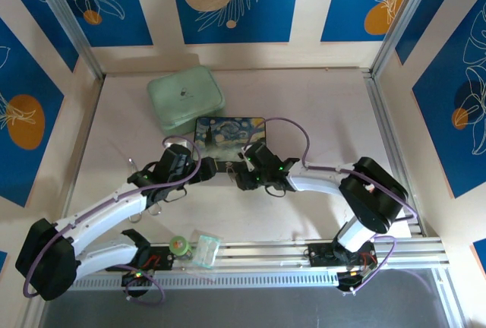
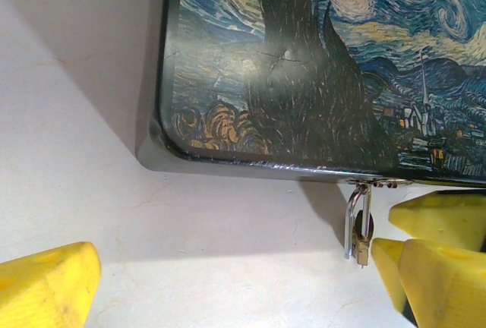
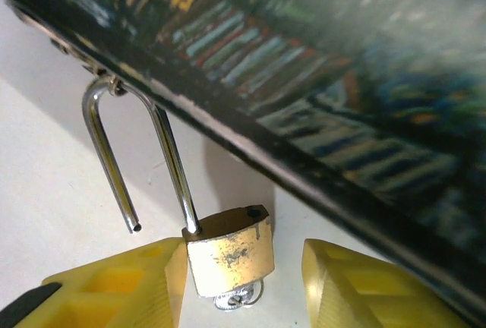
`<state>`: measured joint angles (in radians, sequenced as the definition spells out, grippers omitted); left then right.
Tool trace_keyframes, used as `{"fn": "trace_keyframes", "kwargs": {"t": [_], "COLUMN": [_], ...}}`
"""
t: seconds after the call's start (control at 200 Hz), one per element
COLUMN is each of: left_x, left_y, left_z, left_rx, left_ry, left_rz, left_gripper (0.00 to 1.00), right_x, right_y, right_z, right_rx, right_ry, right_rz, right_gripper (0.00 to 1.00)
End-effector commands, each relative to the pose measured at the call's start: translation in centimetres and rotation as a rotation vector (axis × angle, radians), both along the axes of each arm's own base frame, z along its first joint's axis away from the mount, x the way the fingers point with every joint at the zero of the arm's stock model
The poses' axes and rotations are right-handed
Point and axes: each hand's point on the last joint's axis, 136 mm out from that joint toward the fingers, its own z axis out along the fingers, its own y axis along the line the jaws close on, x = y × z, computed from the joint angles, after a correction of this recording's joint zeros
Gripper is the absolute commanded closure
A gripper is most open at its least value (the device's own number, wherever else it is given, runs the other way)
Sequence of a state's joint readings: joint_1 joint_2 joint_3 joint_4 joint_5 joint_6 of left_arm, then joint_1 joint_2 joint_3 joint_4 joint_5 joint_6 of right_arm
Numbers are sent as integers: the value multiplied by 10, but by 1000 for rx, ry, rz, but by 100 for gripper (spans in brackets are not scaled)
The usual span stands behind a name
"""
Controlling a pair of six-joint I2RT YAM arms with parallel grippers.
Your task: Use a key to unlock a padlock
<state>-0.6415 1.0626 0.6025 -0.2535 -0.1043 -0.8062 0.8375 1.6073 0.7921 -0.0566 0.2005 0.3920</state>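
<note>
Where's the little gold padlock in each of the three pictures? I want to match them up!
Top external: the padlock is a tiny speck in the middle, at the near edge of the painted box.
Left wrist: lower right, hooked to the box's edge.
Right wrist: bottom centre, big and close, shackle hooked under the box.
Shared landmark: the painted box.
</note>
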Motion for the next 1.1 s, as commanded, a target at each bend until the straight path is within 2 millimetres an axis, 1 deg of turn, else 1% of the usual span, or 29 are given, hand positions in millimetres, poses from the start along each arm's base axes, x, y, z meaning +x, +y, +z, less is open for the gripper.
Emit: {"fn": "trace_keyframes", "kwargs": {"t": [0.0,0.17,0.28,0.41,0.445,0.66,0.745,0.785,0.8,0.88,0.96,1.096], "left_x": [2,2,3,3,4,4,5,5,5,7,9,11], "left_y": [1,1,1,0,0,1,3,3,3,2,-1,-16], "left_z": [4,4,5,4,4,4,8,9,11,19,29,48], "left_rx": [-13,-11,-13,-13,-13,-6,12,21,26,67,118,254], "left_ry": [-8,-6,-6,-5,-6,-8,-18,-24,-28,-58,-94,-175], "left_rz": [9,8,8,7,8,11,8,-1,-6,-49,-111,-283], "left_gripper": [0,0,0,0,0,0,0,0,0,0,0,0], "right_x": [8,12,11,9,9,8,5,3,3,-1,-5,-9], "right_y": [10,15,17,15,14,10,6,4,3,-3,-8,-20], "right_z": [2,-4,-7,-11,-12,-17,-17,-17,-17,-17,-15,-12], "right_rx": [18,20,-2,-38,-46,-93,-109,-108,-106,-89,-74,-57], "right_ry": [-28,-28,-32,-40,-40,-54,-54,-47,-46,-29,-14,10], "right_rz": [28,15,17,7,2,-21,-47,-63,-71,-93,-107,-134], "right_gripper": [52,51,51,45,45,53,58,62,64,68,69,70]}}
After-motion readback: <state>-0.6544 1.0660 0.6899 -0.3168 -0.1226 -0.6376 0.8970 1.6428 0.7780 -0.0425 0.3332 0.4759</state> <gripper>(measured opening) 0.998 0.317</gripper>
